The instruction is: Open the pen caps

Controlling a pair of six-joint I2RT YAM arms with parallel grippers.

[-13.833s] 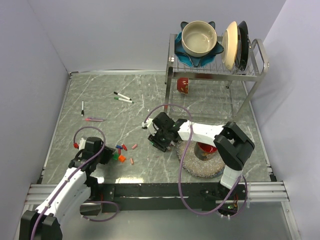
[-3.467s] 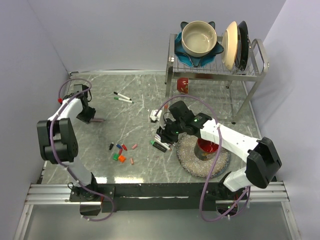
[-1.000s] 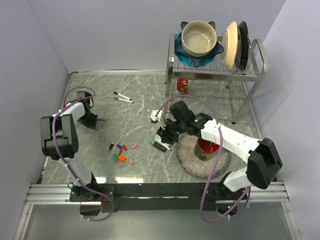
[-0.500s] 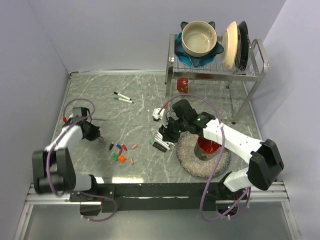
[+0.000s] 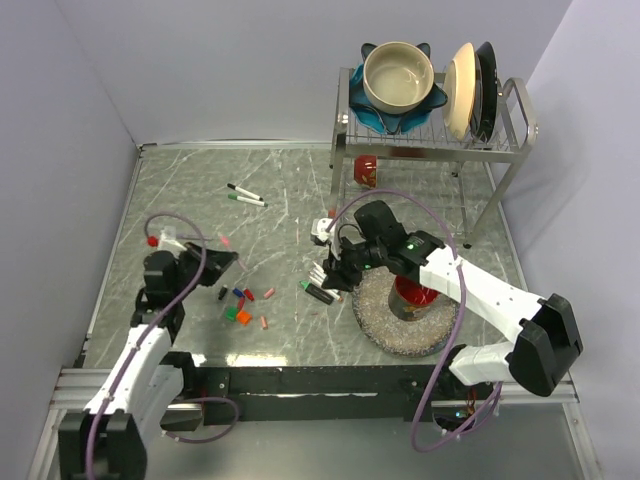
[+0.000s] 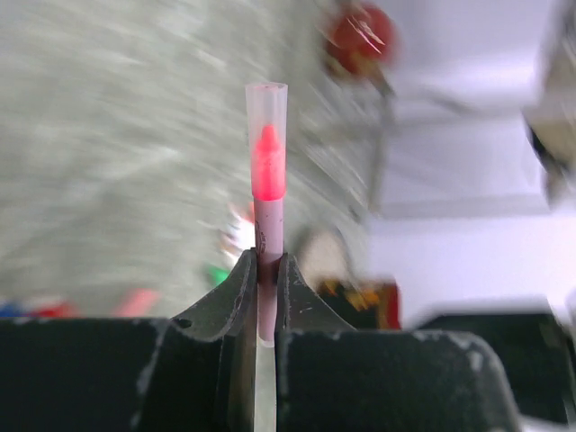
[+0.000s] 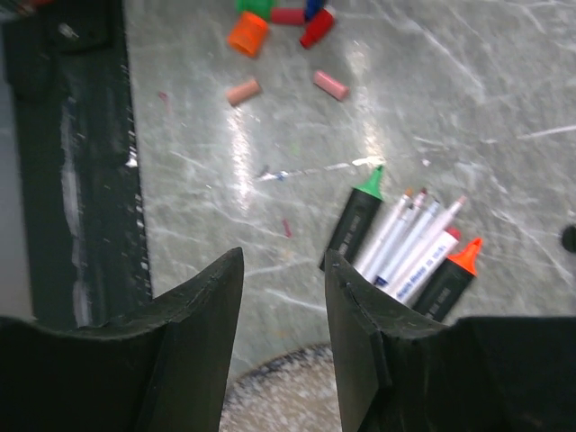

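Left jaws clamped on pink pen (image 6: 267, 225), its clear cap (image 6: 266, 99) on, tip sticking out past jaws, above left side of desk (image 5: 280, 200). Right jaws parted, gripping nothing, hovering over desk beside row of uncapped pens (image 7: 405, 243). Loose caps (image 5: 243, 305), red, blue, green, black, orange, pink, lie clustered on desk between arms; 2 pens (image 5: 245, 195) farther back
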